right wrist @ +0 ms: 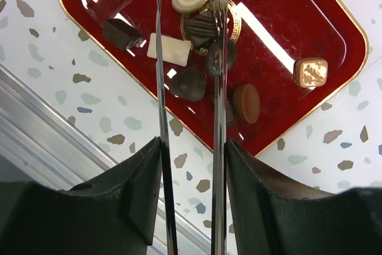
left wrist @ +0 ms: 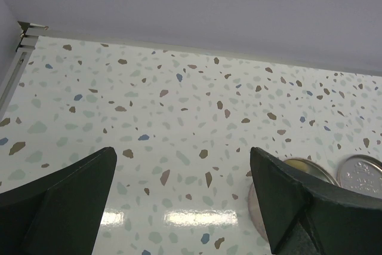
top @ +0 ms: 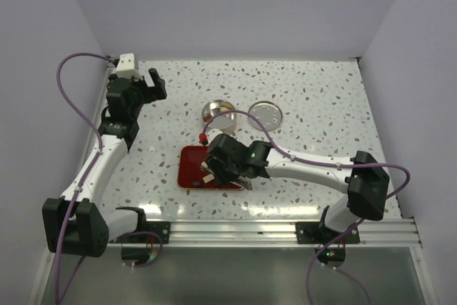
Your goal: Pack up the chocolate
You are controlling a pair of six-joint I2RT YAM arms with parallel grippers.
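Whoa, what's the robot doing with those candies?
The right gripper is pinching long metal tweezers, with their tips over the chocolates lying on the red tray. The left gripper hangs open and empty at the table's far left. The round tin sits beyond the tray, its lid beside it.

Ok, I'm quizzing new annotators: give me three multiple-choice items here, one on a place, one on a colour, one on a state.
1. Where is the round tin? A beyond the far edge of the tray; B on the tray; C at the tray's near edge.
2. What colour is the tray? A blue; B red; C green.
3. What are the right arm's fingers doing? A gripping metal tweezers; B wide open, empty; C shut on nothing.
Answers: A, top view shows it behind the tray; B, plainly red; A, blades run out between the fingers.
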